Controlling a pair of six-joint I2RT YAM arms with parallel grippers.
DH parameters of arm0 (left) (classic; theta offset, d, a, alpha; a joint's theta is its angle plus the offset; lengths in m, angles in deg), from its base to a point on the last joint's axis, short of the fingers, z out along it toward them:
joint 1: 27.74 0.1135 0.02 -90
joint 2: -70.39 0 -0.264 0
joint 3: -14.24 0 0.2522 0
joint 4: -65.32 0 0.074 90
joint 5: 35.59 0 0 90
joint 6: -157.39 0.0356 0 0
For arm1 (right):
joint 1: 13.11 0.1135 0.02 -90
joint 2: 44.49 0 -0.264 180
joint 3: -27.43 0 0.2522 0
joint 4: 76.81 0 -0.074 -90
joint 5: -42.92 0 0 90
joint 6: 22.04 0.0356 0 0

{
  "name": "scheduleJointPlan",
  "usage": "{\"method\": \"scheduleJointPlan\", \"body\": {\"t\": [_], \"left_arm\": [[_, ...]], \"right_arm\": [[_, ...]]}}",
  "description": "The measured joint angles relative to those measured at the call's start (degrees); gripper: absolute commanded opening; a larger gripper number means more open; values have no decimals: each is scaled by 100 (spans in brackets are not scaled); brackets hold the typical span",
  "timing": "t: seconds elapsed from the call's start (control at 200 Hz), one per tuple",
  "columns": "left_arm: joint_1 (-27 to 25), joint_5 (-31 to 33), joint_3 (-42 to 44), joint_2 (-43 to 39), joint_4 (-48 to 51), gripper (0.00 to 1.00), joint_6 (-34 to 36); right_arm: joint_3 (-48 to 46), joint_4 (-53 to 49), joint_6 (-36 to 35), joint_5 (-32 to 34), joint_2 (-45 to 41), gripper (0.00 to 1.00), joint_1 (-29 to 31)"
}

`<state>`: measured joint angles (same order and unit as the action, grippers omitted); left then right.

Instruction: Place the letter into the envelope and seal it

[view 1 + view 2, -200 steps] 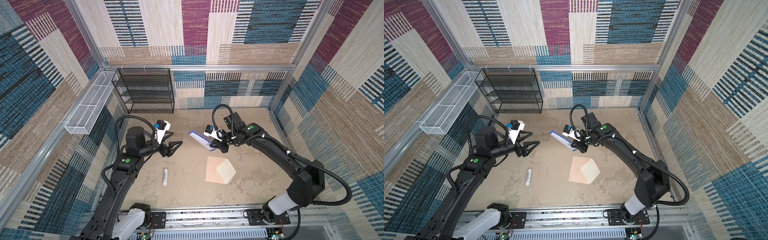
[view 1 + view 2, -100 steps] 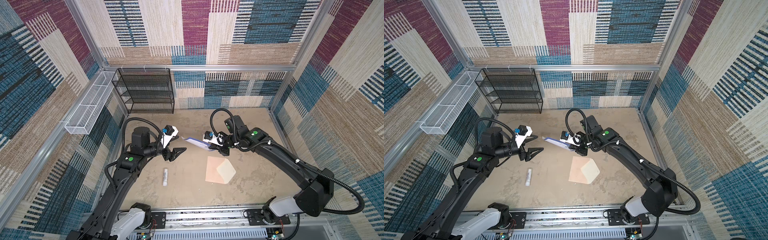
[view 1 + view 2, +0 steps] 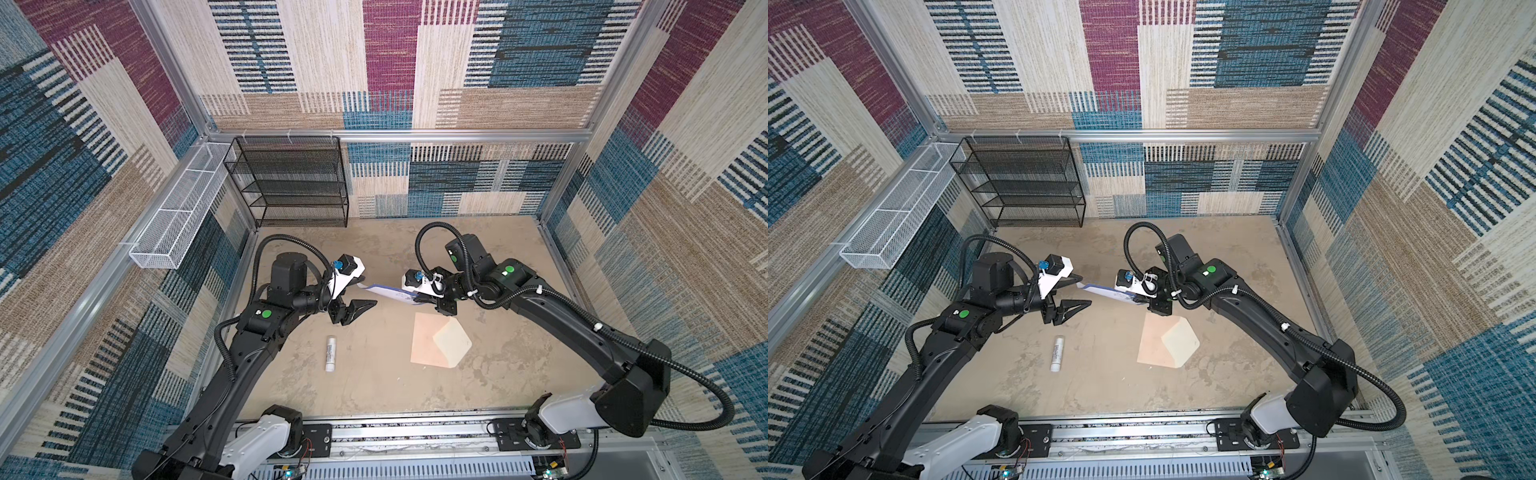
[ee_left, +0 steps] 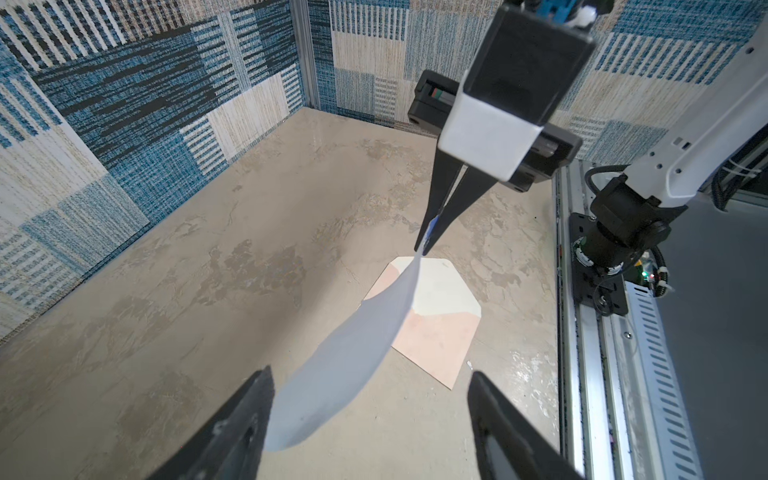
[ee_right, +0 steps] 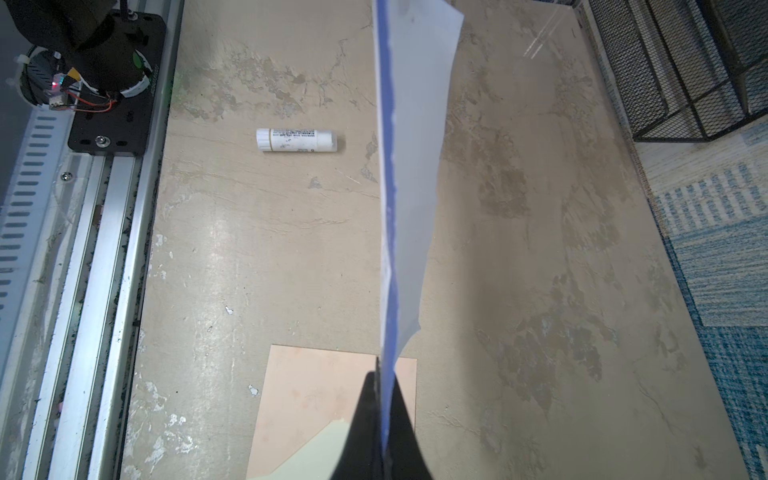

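My right gripper [image 3: 415,297] [image 5: 380,365] is shut on one edge of the letter [image 3: 388,292] [image 3: 1104,291], a white sheet with a dark blue border, and holds it in the air. The sheet stretches toward my left gripper [image 3: 371,292] [image 4: 371,374], which is open. Its free end [image 4: 353,353] hangs between the left fingers, close to one finger [image 4: 253,399], and is not gripped. The peach envelope [image 3: 428,345] [image 4: 436,336] lies flat on the table below the right gripper, with its cream flap [image 3: 451,343] open.
A white glue stick [image 3: 331,353] [image 5: 299,140] lies on the table in front of the left gripper. A black wire rack [image 3: 291,183] stands at the back left, and a white mesh basket [image 3: 178,216] hangs on the left wall.
The left gripper has moved right until its open fingers stand around the letter's free end. The right gripper has carried the letter leftward and tilted it flatter.
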<state>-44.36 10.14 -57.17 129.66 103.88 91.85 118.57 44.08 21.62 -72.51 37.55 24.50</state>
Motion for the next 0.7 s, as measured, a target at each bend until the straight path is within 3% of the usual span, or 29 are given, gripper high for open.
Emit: {"method": "scheduleJointPlan", "body": {"t": [0.431,0.696], "left_arm": [[-85,-111,-107,170,317,55,289],[-101,-107,-105,173,560,38,468]], "right_arm": [[68,-210,-66,-13,39,0,72],[66,-234,-66,-57,83,3,94]]}}
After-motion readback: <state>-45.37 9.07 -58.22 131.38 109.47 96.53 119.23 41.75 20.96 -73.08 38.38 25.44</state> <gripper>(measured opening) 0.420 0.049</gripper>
